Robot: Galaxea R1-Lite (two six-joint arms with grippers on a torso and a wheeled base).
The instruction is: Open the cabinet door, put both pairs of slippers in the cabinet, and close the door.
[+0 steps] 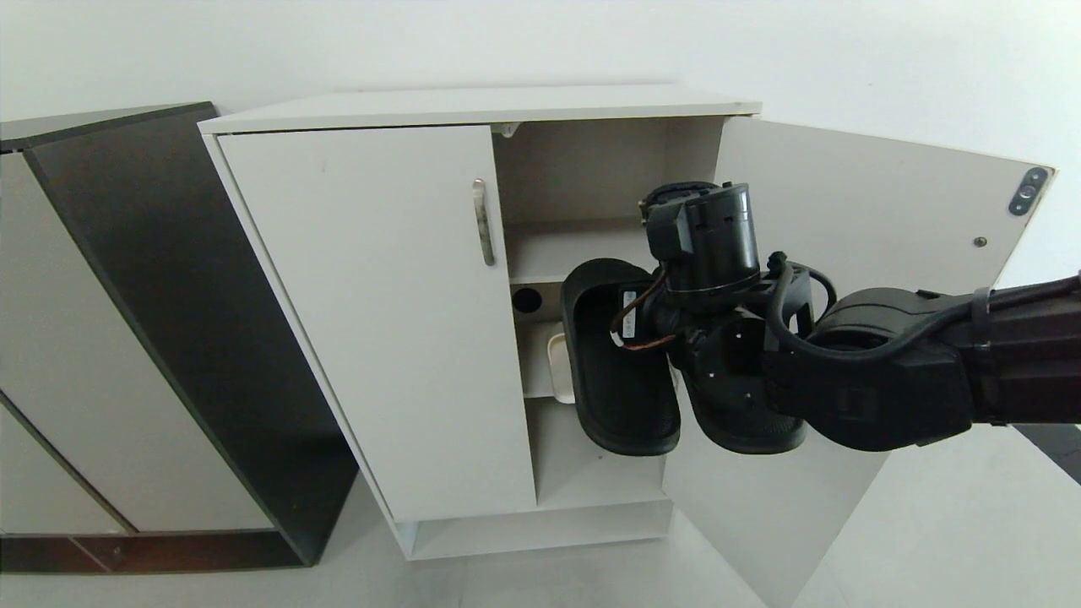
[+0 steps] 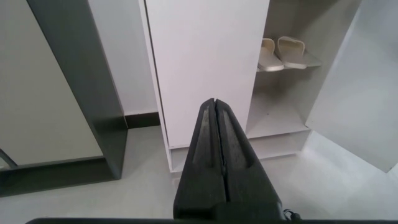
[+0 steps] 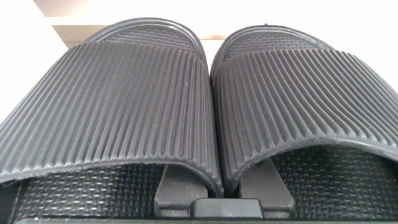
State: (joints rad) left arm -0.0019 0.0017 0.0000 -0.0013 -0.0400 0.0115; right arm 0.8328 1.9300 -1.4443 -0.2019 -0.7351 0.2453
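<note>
A white cabinet (image 1: 380, 321) stands with its left door shut and its right door (image 1: 853, 211) swung open. A pair of black ribbed slippers (image 1: 625, 371) hangs side by side in front of the open compartment, soles facing the cabinet. My right gripper (image 3: 222, 186) is shut on the slippers' adjoining inner edges, its fingers (image 3: 177, 185) under the straps (image 3: 124, 99). A white pair of slippers (image 2: 283, 53) lies on the middle shelf, partly hidden behind the black pair (image 1: 557, 367). Back from the shut door and above the floor, my left gripper (image 2: 215, 124) is shut and holds nothing.
A dark-sided cabinet (image 1: 169, 295) stands close on the left of the white one. The shut door carries a metal handle (image 1: 482, 221). The upper shelf (image 1: 574, 249) and the bottom compartment (image 2: 273, 118) hold nothing. Bare floor (image 1: 591, 574) lies in front.
</note>
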